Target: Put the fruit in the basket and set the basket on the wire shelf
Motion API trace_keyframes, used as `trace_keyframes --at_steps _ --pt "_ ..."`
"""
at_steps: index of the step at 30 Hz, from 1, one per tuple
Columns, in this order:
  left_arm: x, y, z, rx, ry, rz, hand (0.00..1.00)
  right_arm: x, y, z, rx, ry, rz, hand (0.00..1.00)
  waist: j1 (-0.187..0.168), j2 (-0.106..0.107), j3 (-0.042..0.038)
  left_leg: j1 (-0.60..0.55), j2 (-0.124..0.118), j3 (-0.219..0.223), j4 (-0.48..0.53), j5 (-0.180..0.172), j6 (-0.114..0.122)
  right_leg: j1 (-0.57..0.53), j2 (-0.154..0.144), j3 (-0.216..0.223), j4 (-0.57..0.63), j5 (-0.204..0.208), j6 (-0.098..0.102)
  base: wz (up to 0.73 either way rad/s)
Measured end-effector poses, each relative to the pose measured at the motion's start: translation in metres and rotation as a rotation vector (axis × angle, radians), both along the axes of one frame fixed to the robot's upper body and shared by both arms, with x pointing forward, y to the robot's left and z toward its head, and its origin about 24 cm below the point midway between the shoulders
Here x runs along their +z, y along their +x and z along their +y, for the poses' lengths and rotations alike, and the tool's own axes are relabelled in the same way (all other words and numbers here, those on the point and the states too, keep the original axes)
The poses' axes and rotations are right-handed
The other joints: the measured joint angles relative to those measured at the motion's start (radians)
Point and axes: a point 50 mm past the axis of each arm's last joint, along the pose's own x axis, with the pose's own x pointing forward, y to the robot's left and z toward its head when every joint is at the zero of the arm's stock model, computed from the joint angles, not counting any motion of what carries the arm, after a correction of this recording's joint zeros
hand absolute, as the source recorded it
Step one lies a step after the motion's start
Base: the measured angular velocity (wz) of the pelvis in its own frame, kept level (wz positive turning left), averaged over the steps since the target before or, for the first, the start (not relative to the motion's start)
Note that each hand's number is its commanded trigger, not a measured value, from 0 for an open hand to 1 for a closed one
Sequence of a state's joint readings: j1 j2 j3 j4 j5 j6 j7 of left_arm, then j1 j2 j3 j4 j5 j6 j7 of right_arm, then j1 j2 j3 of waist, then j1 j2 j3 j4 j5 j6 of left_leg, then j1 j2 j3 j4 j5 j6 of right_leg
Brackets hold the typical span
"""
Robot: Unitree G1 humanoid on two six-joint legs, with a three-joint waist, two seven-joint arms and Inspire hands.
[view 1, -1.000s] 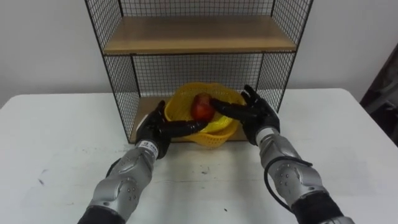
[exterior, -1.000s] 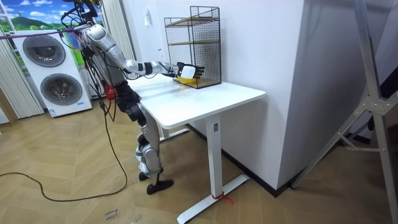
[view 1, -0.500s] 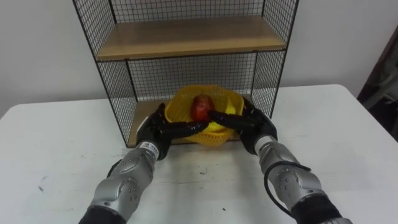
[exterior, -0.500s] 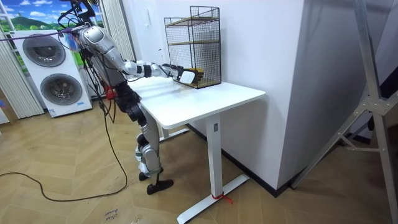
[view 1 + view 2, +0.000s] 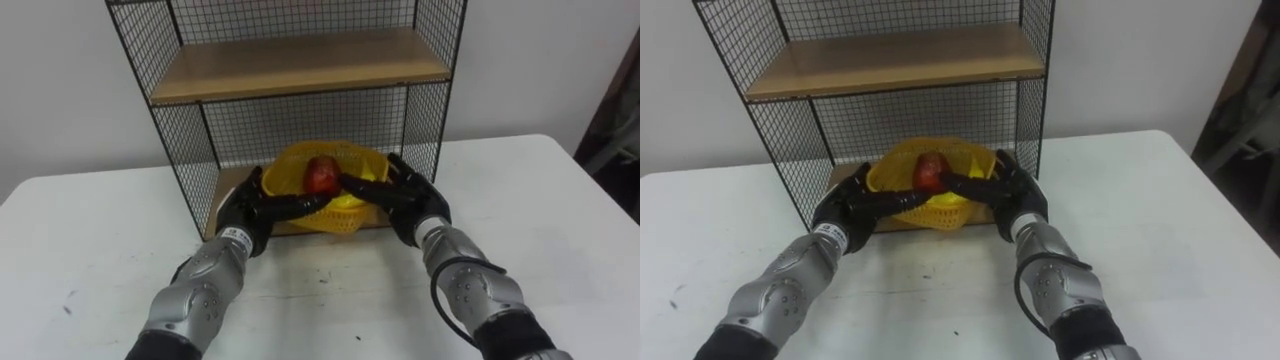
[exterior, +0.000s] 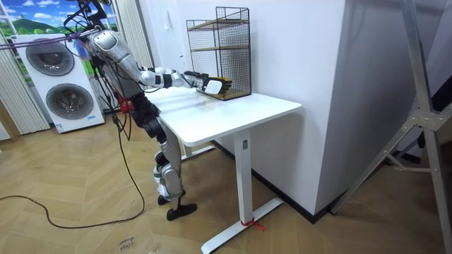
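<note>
The robot stands at the long side of the white table, leaning forward with both arms stretched out to the wire shelf at the table's far edge by the wall. The shelf is a black mesh frame with a wooden board halfway up and another at the bottom. The yellow basket sits in the lower compartment at its open front; whether it rests on the bottom board or is held just above it cannot be told. The left hand clasps the basket's left side, fingers curled along the front rim. The right hand grips the right side, fingers hooked over the rim. A red fruit lies inside the basket.
</note>
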State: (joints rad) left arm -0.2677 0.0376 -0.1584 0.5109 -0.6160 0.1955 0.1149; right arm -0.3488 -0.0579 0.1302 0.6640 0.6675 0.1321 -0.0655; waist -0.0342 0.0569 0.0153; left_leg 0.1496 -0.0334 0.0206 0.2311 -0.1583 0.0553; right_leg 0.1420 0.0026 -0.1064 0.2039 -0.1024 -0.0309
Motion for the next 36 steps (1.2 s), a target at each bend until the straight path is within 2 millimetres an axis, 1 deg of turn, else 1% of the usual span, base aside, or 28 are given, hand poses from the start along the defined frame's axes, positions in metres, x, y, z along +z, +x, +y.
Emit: trace_keyframes --at_steps 6,10,14,19,26,29,31,33,36 --pt "0.000 0.000 0.003 -0.007 -0.004 0.001 0.00 0.001 0.001 -0.002 0.015 0.012 -0.013 0.00 -0.001 -0.004 -0.0021 0.000 0.000 0.000 -0.010 0.006 0.000 -0.007 0.000 0.000 -0.001 0.000 0.000 0.00" --pt "0.003 0.004 0.006 0.004 -0.011 0.000 0.00 0.004 0.003 -0.002 0.015 0.021 -0.013 0.00 0.000 -0.004 -0.0034 -0.004 0.000 0.000 -0.010 0.006 -0.001 -0.017 0.000 -0.001 0.000 0.000 -0.001 0.00" --pt "0.008 0.008 0.010 0.009 -0.004 -0.014 0.00 0.007 0.006 -0.002 0.034 -0.012 -0.022 0.00 -0.001 -0.005 -0.0037 -0.008 0.000 -0.001 -0.010 0.007 -0.001 -0.018 -0.001 -0.006 0.002 0.000 -0.002 0.00" --pt "0.011 0.012 0.020 0.044 -0.006 -0.022 0.00 0.008 0.007 -0.002 0.052 -0.039 -0.024 0.00 -0.002 -0.012 -0.0095 -0.018 0.000 -0.004 -0.010 0.007 -0.002 -0.027 0.000 -0.005 0.002 -0.001 -0.003 0.00" --pt "0.012 0.013 0.030 0.040 0.022 -0.024 0.00 0.010 0.010 -0.002 0.085 -0.108 -0.021 0.00 -0.002 -0.013 -0.0108 -0.023 -0.001 -0.004 -0.010 0.008 -0.002 -0.039 -0.001 -0.004 0.003 -0.001 -0.003 0.00" --pt "0.017 0.017 0.032 0.030 0.024 -0.037 0.00 0.021 0.019 -0.003 0.095 -0.109 -0.046 0.00 0.000 -0.013 -0.0110 -0.031 -0.002 -0.006 -0.010 0.011 0.002 -0.044 -0.001 -0.002 0.010 -0.001 -0.005 0.00" --pt "0.023 0.022 0.034 0.021 0.035 -0.049 0.00 0.032 0.028 -0.003 0.088 -0.101 -0.082 0.00 0.001 -0.014 -0.0109 -0.034 -0.003 -0.011 -0.010 0.012 0.003 -0.046 -0.003 -0.006 0.011 0.000 -0.009 0.06" --pt "0.028 0.027 0.036 0.017 0.042 -0.064 0.00 0.037 0.032 -0.004 0.085 -0.101 -0.098 0.00 0.008 -0.014 -0.0108 -0.034 -0.006 -0.019 -0.010 0.013 0.002 -0.045 -0.003 -0.007 0.011 0.000 -0.010 0.07" --pt "0.034 0.031 0.038 0.007 0.049 -0.083 0.00 0.039 0.033 -0.009 0.082 -0.107 -0.100 0.00 0.016 -0.014 -0.0108 -0.033 -0.007 -0.023 -0.009 0.013 0.002 -0.045 -0.003 -0.006 0.016 -0.004 -0.011 0.02"
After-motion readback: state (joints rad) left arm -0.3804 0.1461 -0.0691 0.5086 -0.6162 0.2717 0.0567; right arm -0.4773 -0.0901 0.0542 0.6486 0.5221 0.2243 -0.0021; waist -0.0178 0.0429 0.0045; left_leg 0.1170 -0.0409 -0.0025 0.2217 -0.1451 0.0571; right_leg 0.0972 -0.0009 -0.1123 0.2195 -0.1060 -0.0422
